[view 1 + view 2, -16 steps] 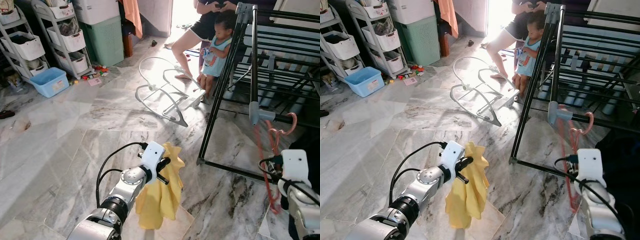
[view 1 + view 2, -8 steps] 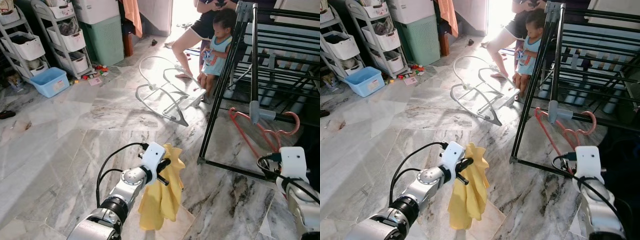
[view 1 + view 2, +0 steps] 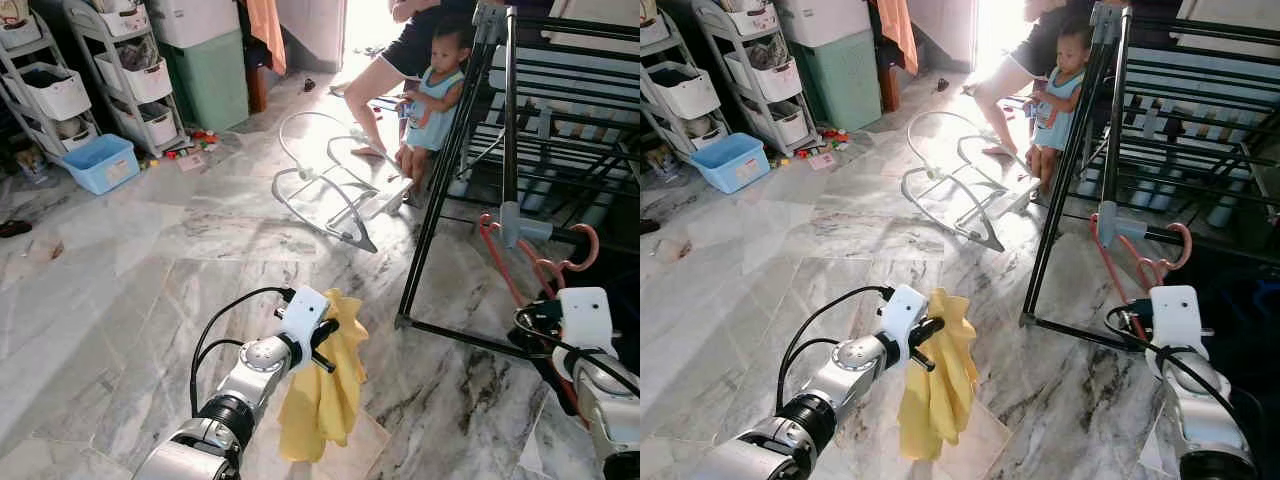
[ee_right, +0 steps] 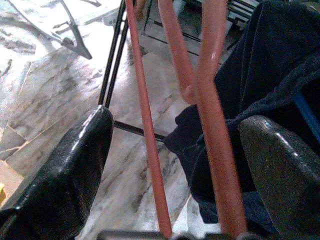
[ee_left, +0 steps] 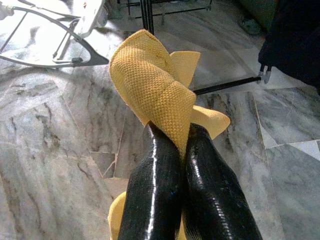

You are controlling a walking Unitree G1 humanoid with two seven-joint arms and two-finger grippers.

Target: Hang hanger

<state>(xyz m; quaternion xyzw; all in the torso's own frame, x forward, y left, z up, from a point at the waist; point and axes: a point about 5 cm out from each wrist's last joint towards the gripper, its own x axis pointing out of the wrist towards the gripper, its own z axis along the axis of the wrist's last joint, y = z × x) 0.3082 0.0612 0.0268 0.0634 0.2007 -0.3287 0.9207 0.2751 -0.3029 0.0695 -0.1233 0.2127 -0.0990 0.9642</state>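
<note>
A salmon-red hanger hangs by its hook from a rail of the black drying rack on my right. My right gripper is low beside the rack, open, its fingers spread wide to either side of the hanger's bars without closing on them. Behind the hanger drapes a dark garment. In front of me, above the marble floor, my left gripper is shut on a yellow cloth that hangs down from its fingers.
A white bouncer frame lies on the floor ahead. A child and another person's legs are beside the rack's far end. Shelves with baskets, a blue tub and a green hamper line the far left.
The hanger, first hanging down along my right gripper, swung out to the left and is now back near the rack post. My right gripper shifted slightly. The left arm has not moved.
</note>
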